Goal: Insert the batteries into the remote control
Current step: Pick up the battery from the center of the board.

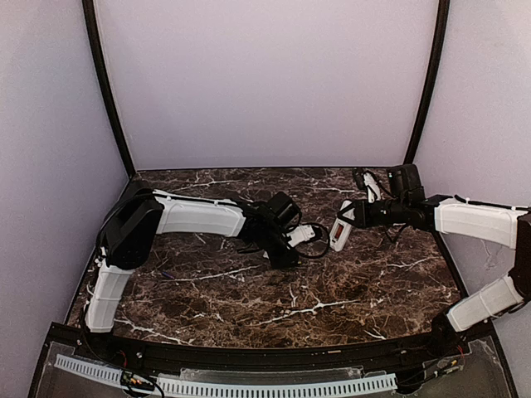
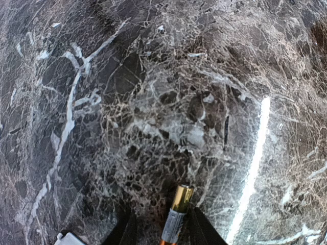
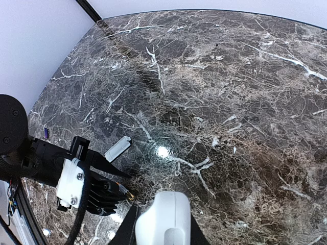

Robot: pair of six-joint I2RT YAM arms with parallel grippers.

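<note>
My right gripper (image 3: pixel 162 232) is shut on the white remote control (image 3: pixel 164 214), whose rounded end sticks out between the dark fingers. In the top view the remote control (image 1: pixel 339 233) hangs tilted above the table's middle right, in the right gripper (image 1: pixel 344 224). My left gripper (image 2: pixel 163 232) is shut on a battery (image 2: pixel 177 212) with a gold tip and a grey band, which points forward over the marble. The right wrist view has the left gripper (image 3: pixel 110 186) just left of the remote, with the battery tip (image 3: pixel 127 195) a short gap from it.
A small white cover piece (image 3: pixel 117 148) lies flat on the dark marble table (image 3: pixel 230 102) beside the left gripper. A white corner (image 2: pixel 69 239) pokes in at the bottom left of the left wrist view. Pale walls and black corner poles (image 1: pixel 108 91) enclose the table.
</note>
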